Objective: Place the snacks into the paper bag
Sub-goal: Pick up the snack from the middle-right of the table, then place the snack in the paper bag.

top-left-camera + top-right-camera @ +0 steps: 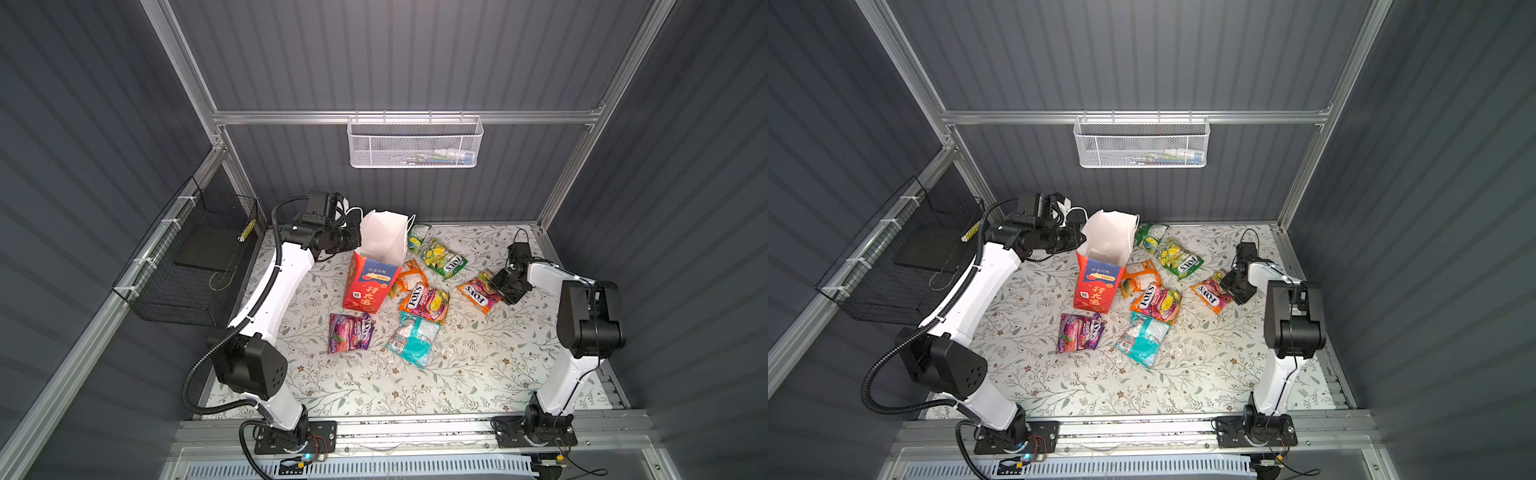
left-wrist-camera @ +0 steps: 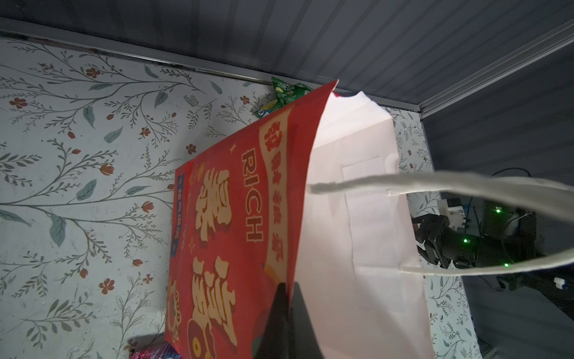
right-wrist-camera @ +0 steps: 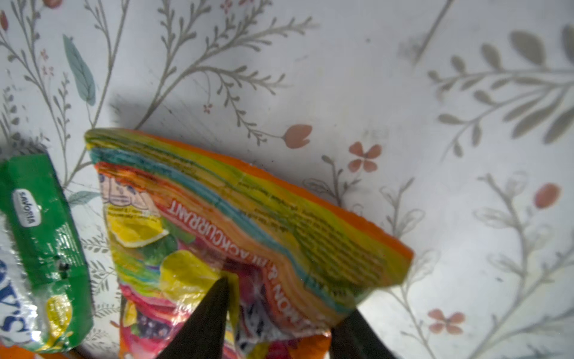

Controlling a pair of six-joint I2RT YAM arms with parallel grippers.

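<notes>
The step in hand looks like the grasp of one packet. Nearest, the purple packet (image 1: 350, 332) and teal packet (image 1: 413, 338) lie free on the table (image 1: 478, 374). Further in, the right gripper (image 3: 284, 307) stands about half closed, its fingers pinching one end of the orange packet (image 1: 478, 293) (how firm the grip is I cannot tell). Next it must lift that and carry it over the bag (image 1: 370, 286), which stands mid-table, mouth up. Behind, the left gripper (image 1: 358, 243) is clamped tight on the bag's rim, holding it open.
</notes>
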